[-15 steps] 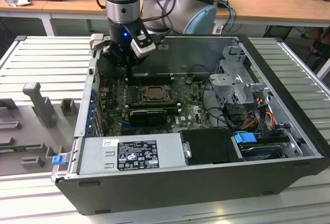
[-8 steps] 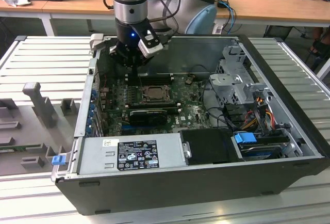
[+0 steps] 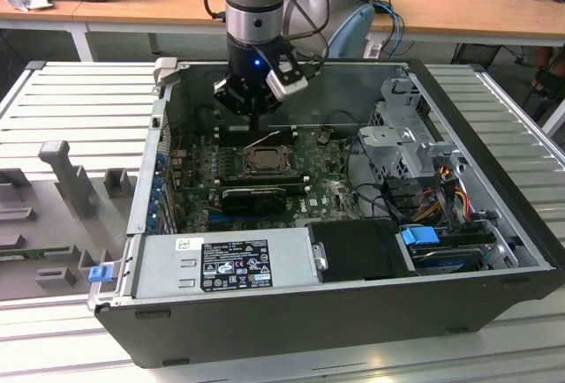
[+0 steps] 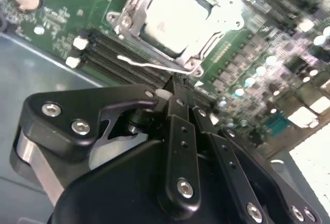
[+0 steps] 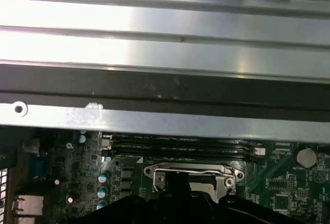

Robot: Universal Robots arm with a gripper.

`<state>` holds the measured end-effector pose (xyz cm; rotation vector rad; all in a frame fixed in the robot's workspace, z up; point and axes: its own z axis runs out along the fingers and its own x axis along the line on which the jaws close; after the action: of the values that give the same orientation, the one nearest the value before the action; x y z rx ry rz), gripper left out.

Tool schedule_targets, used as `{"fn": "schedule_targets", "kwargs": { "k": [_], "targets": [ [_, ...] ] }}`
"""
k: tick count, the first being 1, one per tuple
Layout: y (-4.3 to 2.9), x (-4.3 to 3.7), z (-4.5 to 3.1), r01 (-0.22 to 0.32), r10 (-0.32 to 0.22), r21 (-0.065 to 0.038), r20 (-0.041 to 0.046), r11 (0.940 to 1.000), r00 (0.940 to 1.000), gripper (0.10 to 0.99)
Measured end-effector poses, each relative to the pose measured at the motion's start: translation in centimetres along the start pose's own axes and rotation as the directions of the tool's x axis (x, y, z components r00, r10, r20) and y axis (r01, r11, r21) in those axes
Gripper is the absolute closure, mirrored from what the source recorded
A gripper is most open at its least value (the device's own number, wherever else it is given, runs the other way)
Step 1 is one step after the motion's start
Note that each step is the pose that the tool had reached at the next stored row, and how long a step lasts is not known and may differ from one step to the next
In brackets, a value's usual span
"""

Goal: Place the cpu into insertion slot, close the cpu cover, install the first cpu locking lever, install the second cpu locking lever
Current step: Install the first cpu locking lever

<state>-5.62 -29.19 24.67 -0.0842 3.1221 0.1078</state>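
The cpu [image 4: 172, 17] lies pale and flat in the insertion slot [image 3: 263, 161] on the green motherboard. The cpu cover [image 4: 227, 15], a silver frame, lies closed around the chip; its edge also shows in the first wrist view [image 5: 191, 170]. A thin wire locking lever [image 4: 144, 65] stands free along the socket's side, raised off the board in the exterior view [image 3: 265, 142]. My gripper [image 4: 172, 85] is shut with its fingers pressed together, and its tip sits right at this lever. In the exterior view the gripper [image 3: 256, 125] hangs just behind the socket.
The open computer case has a wall [image 3: 150, 180] on the exterior view's left, a power supply [image 3: 225, 259] in front and a drive cage [image 3: 402, 127] with cables on the right. Black RAM slots [image 4: 103, 48] run beside the socket. A coin battery [image 5: 307, 157] is nearby.
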Motion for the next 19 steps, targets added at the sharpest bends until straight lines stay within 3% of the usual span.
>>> {"fn": "schedule_targets", "kwargs": {
  "k": [1,2,3,10,19],
  "targets": [
    [0.0,-0.03,0.02,0.0,0.0,-0.025,0.0016,0.9997,1.0,0.98],
    [-0.02,-0.06,0.06,-0.001,0.001,-0.038,0.0023,0.9993,1.0,0.98],
    [-0.04,-0.13,0.3,-0.001,0.001,-0.041,0.0026,0.9992,1.0,0.98],
    [-0.19,-0.75,2.01,-0.001,0.001,-0.041,0.0023,0.9992,1.0,0.98],
    [-0.19,-1.92,2.35,0.002,-0.002,-0.041,0.0022,0.9992,1.0,0.98]
  ]
}}
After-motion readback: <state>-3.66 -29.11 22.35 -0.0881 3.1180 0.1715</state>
